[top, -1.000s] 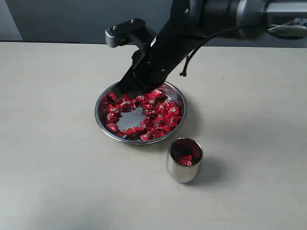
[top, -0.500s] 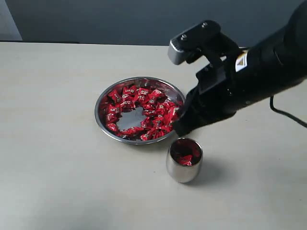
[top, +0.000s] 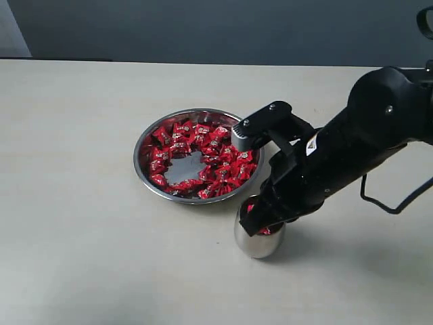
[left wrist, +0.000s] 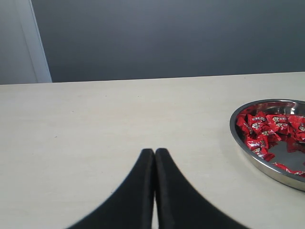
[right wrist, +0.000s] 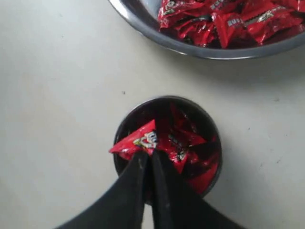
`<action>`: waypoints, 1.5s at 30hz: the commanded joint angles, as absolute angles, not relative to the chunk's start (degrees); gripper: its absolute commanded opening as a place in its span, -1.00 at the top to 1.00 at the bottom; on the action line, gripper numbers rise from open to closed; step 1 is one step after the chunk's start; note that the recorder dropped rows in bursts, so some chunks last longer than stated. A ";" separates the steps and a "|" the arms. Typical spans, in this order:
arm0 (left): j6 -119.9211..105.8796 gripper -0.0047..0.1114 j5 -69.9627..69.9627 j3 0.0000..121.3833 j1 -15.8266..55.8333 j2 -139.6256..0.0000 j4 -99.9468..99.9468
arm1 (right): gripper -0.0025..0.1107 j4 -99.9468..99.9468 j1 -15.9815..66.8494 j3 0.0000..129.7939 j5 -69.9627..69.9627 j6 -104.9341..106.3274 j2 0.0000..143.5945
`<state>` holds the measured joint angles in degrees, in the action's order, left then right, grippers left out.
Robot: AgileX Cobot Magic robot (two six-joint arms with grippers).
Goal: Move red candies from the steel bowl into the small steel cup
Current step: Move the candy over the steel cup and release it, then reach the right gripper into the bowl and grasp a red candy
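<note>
The right gripper (right wrist: 148,155) is pinching one candy (right wrist: 136,140) by an edge of its wrapper, its two black fingers pressed almost together on it. It is hanging right over the mouth of the cup (top: 254,245). The candy is jutting sideways from the fingertips and reaching across the cup's rim. More candies (right wrist: 183,143) are lying inside the cup beneath it.

In the exterior view the cup is standing low in the frame, just right of centre. The right arm is coming in from the right edge and sloping down and leftward to the cup. Its grey wrist block is sitting over the right rim of the bowl (top: 142,177). The arm is hiding the top and right shoulder of the cup, and a black cable (top: 396,203) is looping below it at the right.

The bowl is lying in the middle of the frame, up and left of the cup, near it but apart. Red candies are ringing a bare patch of its floor.

The left gripper (left wrist: 154,153) is holding nothing, fingers pressed together, over the pale table (top: 74,257). The bowl is showing off to one side of it. A grey wall (left wrist: 167,33) is running behind.
</note>
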<state>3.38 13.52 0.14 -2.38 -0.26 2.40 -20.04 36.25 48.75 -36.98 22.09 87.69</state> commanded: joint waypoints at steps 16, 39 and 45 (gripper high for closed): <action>3.50 0.91 13.29 0.00 -2.04 0.00 2.29 | 0.35 -24.53 36.00 55.58 -21.37 23.19 90.20; 3.50 0.91 13.29 0.00 -2.04 0.00 2.29 | 0.09 -25.59 36.00 85.68 -41.41 31.49 123.84; 3.50 0.91 13.29 0.00 -2.04 0.00 2.29 | 0.10 -25.97 36.00 87.22 -41.67 31.49 126.27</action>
